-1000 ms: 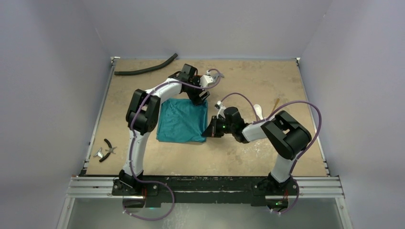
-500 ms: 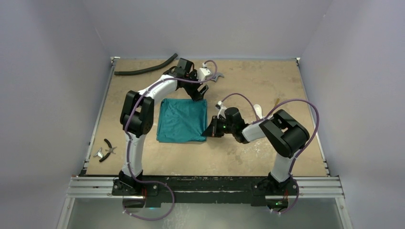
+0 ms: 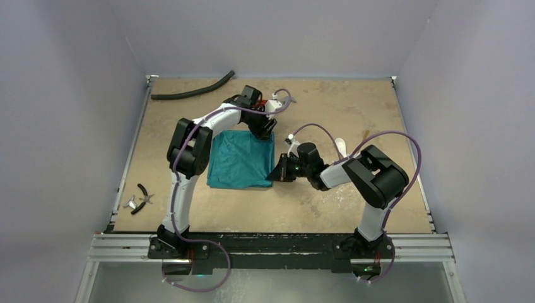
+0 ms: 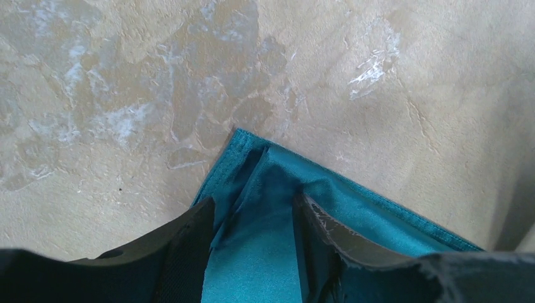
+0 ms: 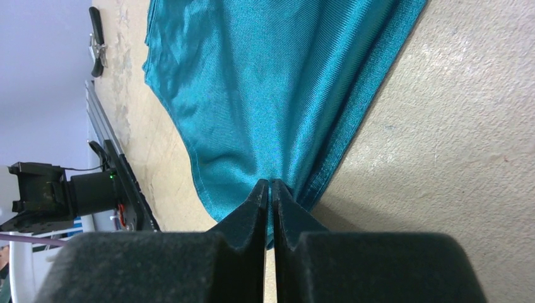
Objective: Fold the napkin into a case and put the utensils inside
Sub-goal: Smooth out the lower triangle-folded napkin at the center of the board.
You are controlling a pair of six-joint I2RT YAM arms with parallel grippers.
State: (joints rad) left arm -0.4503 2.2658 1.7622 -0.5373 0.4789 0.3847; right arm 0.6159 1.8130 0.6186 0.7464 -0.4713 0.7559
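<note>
The teal napkin [image 3: 241, 160] lies folded on the desk [image 3: 353, 107], its near right corner pinched in the closed right gripper [image 5: 270, 186], while the left gripper [image 4: 252, 214] stands parted astride its far right corner.

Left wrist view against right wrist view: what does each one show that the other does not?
Only the left wrist: a hemmed corner of the napkin lying between the open left hand. Only the right wrist: the right hand shut on the napkin's edge, and the pliers far off. Both: the teal napkin on the tan table.
</note>
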